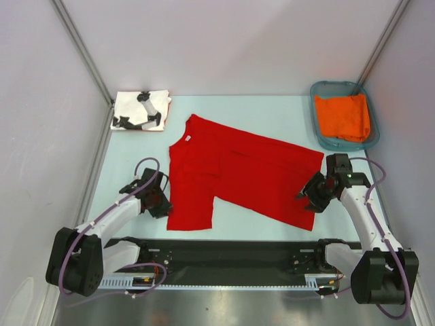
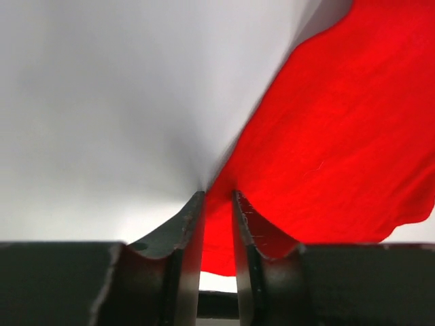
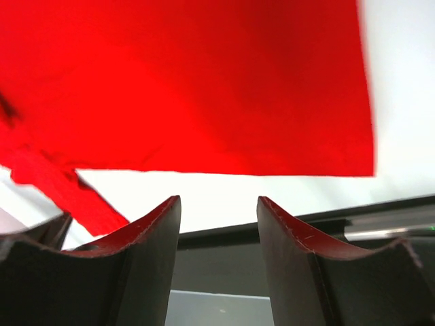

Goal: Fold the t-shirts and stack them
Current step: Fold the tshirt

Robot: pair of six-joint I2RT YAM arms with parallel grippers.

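The red tee (image 1: 238, 173) will handle as light, limp cloth; it has no stiffness, so any lifted part will sag and drag what lies beside it, and a single layer could slip from a shallow pinch; best taken at an edge or corner, both sides at once, low to the table (image 1: 272, 112); the hem or a sleeve seam, being thicker, should give the surer bite; it lies flat in the middle of the table, skewed, collar toward the far left, one part reaching toward the near edge; plain bright red, with a small pale label at the neck and faint creases across the body; the left gripper (image 2: 217, 197) sits at its left edge, jaws drawn narrow with red showing in the gap, though whether they pinch the cloth I cannot tell; the right gripper (image 3: 219, 200) stands at the right corner, jaws half open, nothing between them; the white tee (image 1: 139, 110), black shapes on it, lies folded at the far left corner, well apart from the red one
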